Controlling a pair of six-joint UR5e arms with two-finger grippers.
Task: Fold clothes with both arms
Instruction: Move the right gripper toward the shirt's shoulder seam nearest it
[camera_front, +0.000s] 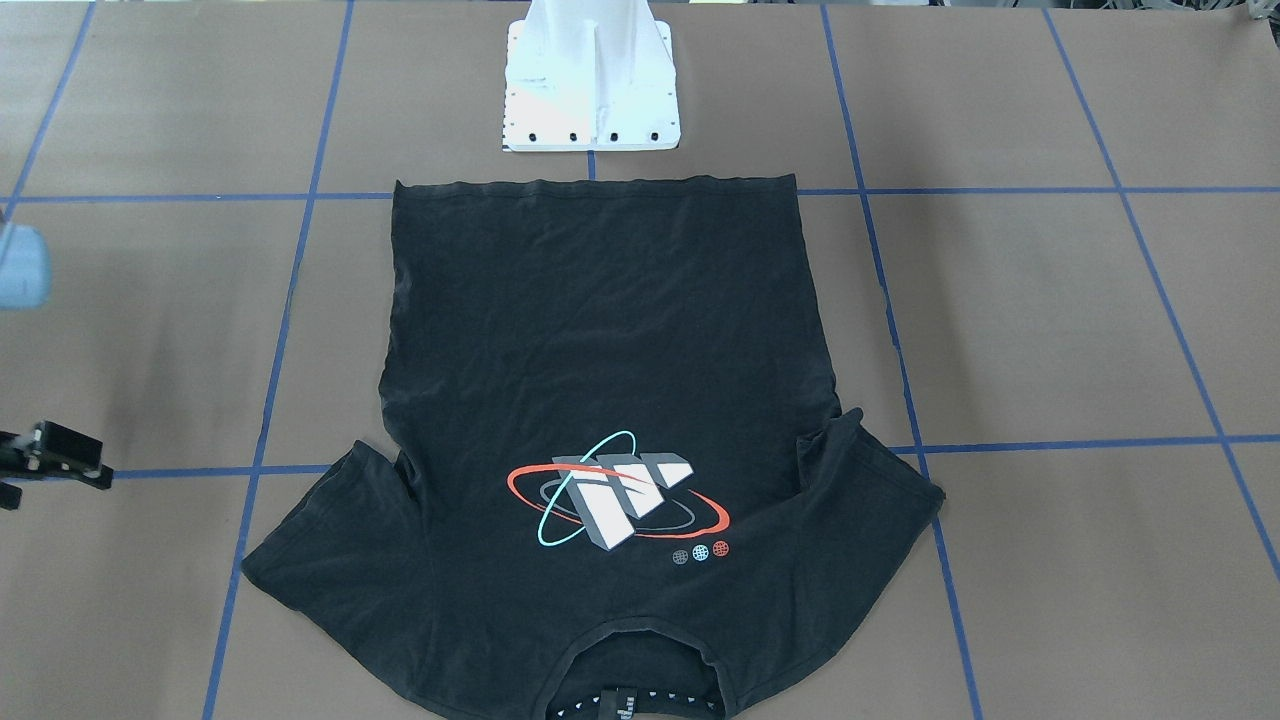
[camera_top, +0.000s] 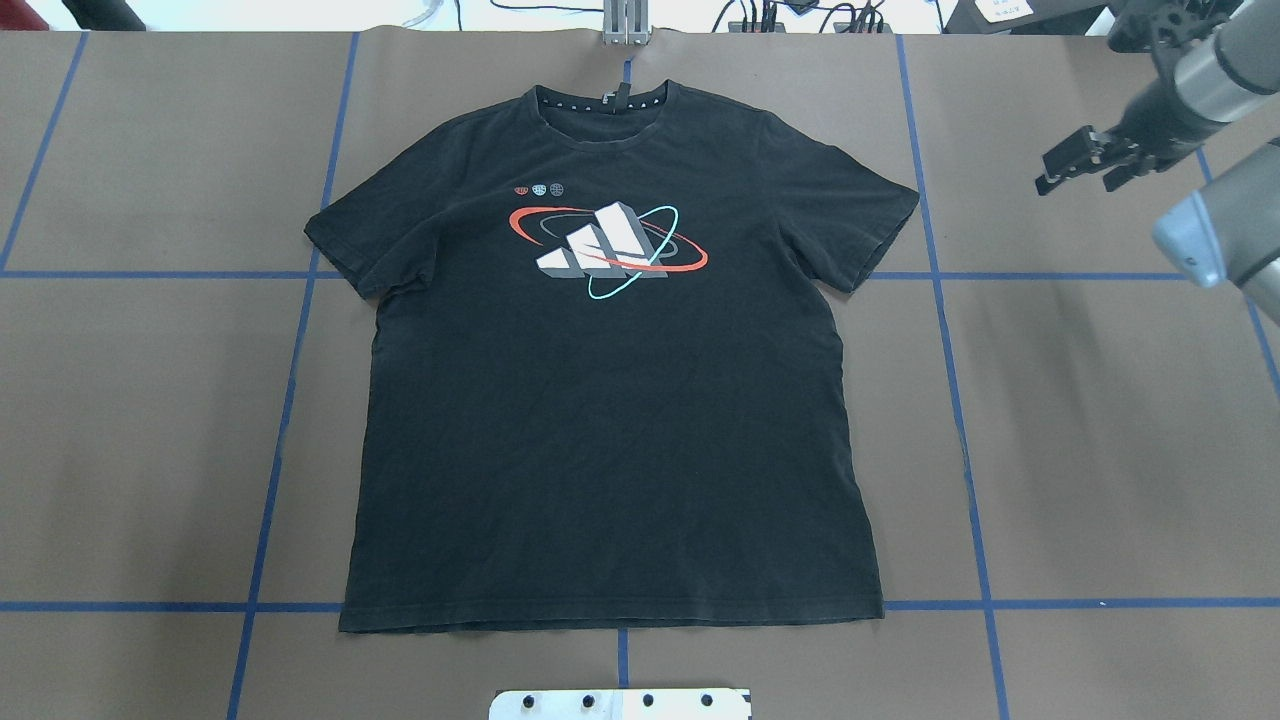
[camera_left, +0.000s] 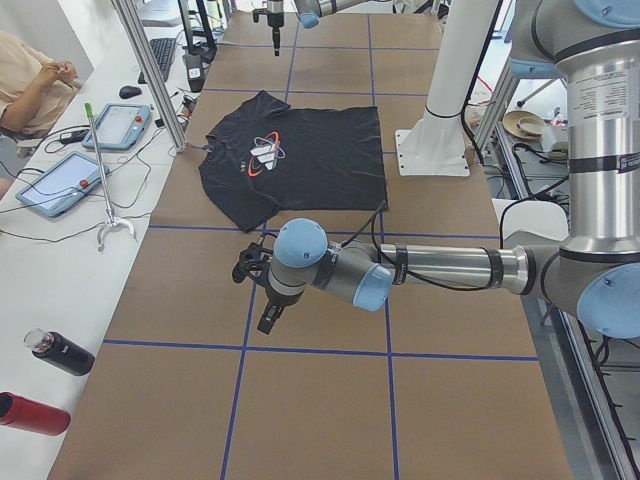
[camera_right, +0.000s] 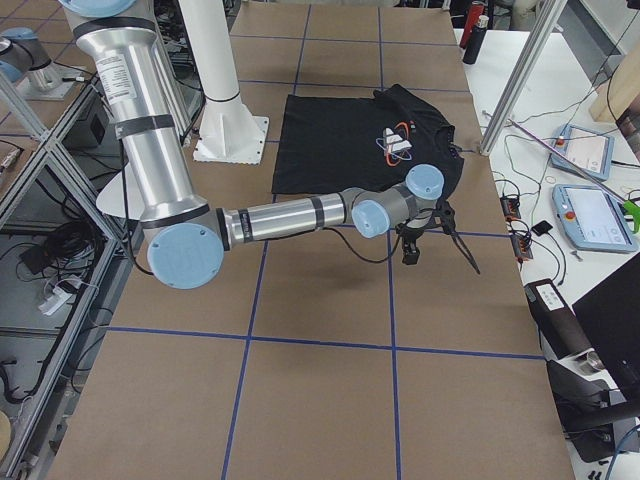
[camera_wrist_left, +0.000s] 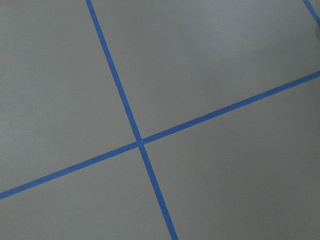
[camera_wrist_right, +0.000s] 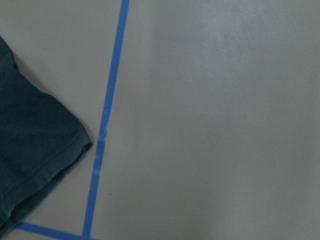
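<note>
Because neither arm touches the t-shirt (camera_top: 610, 420) yet, the trouble I foresee lies in the first pinch. If a tool catches only the top layer, the cloth would likely peel apart rather than fold. If the two arms lift unevenly, the crease would likely run skewed. Thin jersey also tends to drag and bunch on the brown desk (camera_top: 1100, 450).

The right tool (camera_top: 1085, 165) hangs near the desk's far right corner, beside the sleeve (camera_top: 850, 225) but apart from it. Its jaws look parted and carry nothing. The left tool (camera_left: 266, 318) hovers over bare desk toward the left end, well apart from the shirt; it is released.

The shirt lies flat at the middle of the desk, graphic (camera_top: 608, 248) up. Its collar (camera_top: 610, 112) points to the far edge and its hem (camera_top: 610, 620) to the robot's edge. It is black and lightly wrinkled, with a small pucker at one armpit (camera_front: 822, 440).
</note>
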